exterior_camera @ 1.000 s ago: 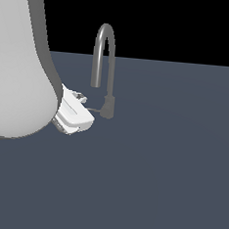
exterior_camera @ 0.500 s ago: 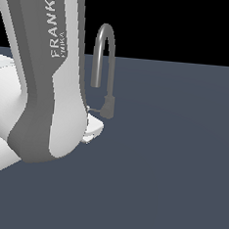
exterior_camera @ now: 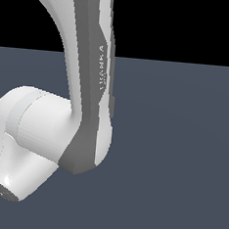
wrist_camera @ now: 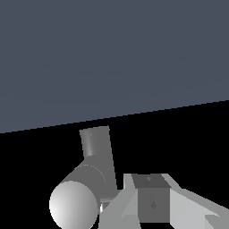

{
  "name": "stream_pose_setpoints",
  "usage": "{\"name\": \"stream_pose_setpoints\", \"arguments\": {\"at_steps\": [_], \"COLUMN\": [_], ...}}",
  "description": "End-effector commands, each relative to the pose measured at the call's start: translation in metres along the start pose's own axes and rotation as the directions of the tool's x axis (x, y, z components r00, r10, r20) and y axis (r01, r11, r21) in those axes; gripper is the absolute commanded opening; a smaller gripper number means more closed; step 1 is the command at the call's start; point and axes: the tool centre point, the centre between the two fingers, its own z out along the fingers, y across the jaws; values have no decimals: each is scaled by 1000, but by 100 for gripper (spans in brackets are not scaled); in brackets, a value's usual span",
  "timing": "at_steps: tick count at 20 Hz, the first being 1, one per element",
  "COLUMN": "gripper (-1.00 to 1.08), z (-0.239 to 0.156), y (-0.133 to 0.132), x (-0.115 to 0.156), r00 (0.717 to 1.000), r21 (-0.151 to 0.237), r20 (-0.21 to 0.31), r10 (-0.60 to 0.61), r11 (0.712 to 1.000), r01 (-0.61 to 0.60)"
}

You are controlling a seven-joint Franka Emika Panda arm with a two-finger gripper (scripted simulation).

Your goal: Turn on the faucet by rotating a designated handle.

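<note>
In the exterior view my white arm (exterior_camera: 85,109) fills the left half and hides the faucet, the handle and the gripper. In the wrist view a grey faucet part (wrist_camera: 96,145) stands as a short upright tube. A thicker grey cylinder with a rounded end (wrist_camera: 74,205) juts out from it toward the camera. I cannot tell whether this cylinder is the handle. My gripper (wrist_camera: 154,201) shows only in part, right beside this cylinder and seemingly touching it. The gap between its fingers is not visible.
A flat dark blue-grey surface (exterior_camera: 180,166) stretches under everything, with a black background behind it. The arm's large white elbow joint (exterior_camera: 20,147) sits low at the exterior view's left.
The arm has swung toward the exterior view's right and farther from the camera. It now covers the faucet and the gripper, which both showed one second ago.
</note>
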Motion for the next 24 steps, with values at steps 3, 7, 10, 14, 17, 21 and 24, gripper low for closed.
{"name": "stream_pose_setpoints", "arguments": {"at_steps": [3, 7, 10, 14, 17, 21, 24], "gripper": [-100, -100, -100, -100, -100, -100, -100], "z": [7, 13, 16, 19, 20, 20, 19], "y": [-5, -9, -10, -12, -12, -12, -8], "x": [11, 18, 21, 24, 25, 25, 17], "r00": [998, 995, 992, 990, 990, 990, 990], "r21": [-58, -95, -114, -129, -133, -133, -133], "r20": [9, 16, 21, 25, 26, 26, 26], "r10": [-60, -99, -121, -137, -141, -141, -141], "r11": [996, 990, 986, 982, 981, 981, 981], "r01": [61, 101, 122, 139, 143, 143, 143]}}
